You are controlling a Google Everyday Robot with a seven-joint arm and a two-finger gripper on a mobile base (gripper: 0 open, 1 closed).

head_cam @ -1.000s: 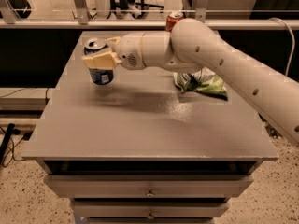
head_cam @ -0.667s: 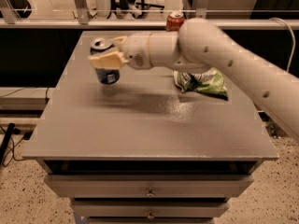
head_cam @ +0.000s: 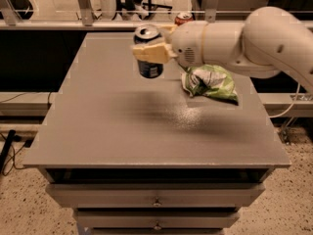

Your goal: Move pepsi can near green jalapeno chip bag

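— Where is your gripper right now?

— I have the gripper (head_cam: 152, 43) over the far half of the table (head_cam: 98, 131), at about 12 o'clock from the tabletop's middle. The white arm (head_cam: 264, 43) reaches in from 3 o'clock.

— Fingers?

— Clamped on the pepsi can (head_cam: 149, 68). One tan finger (head_cam: 146, 53) crosses the front of the can just under its silver top, and the other sits behind the rim. The can is upright. I read it as held off the surface, because the dark shadow (head_cam: 161, 109) lies apart from it, toward 6 o'clock.

— And the green jalapeno chip bag?

— The green jalapeno chip bag (head_cam: 211, 82) lies flat and crumpled on the table at about 4 o'clock from the can, near it but not touching. Part of its far edge is tucked under the wrist.

— Anything else up there?

— An orange-red soda can (head_cam: 184, 18) stands by the far edge, at 1 o'clock from the pepsi can and well apart from it. Two drawers (head_cam: 156, 199) show under the tabletop at 6 o'clock.
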